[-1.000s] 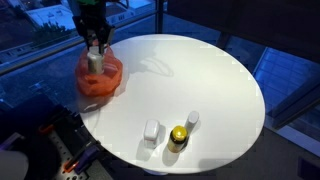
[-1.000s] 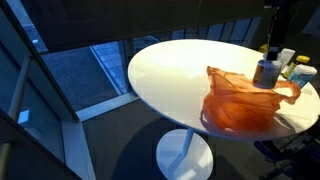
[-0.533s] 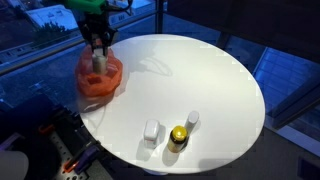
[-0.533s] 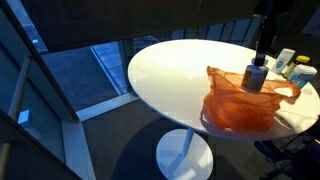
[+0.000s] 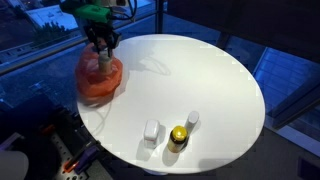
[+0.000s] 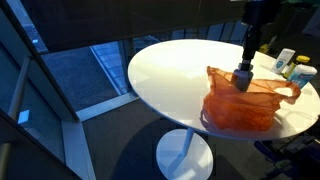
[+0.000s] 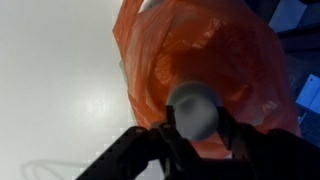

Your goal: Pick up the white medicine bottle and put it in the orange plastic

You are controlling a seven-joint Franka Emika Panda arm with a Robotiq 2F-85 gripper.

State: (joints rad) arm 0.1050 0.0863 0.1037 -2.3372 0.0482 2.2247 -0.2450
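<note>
My gripper (image 7: 196, 128) is shut on the white medicine bottle (image 7: 195, 108), whose round grey-white end shows between the dark fingers in the wrist view. The bottle hangs directly over the crumpled orange plastic bag (image 7: 215, 45), its lower end at the bag's opening. In both exterior views the gripper (image 5: 100, 48) (image 6: 246, 55) stands above the bag (image 5: 100, 82) (image 6: 240, 105) with the bottle (image 5: 99, 64) (image 6: 243, 77) in it. The bag lies near the edge of the round white table (image 5: 200, 70).
A small white box (image 5: 152, 131), a dark jar with a yellow lid (image 5: 178, 136) and a small white bottle (image 5: 192, 119) stand near the table's front edge. They show behind the bag in an exterior view (image 6: 290, 65). Glass walls surround the table.
The gripper has carried the bottle sideways over the bag's middle and a little lower towards its opening. The bag and the other items have not moved.
</note>
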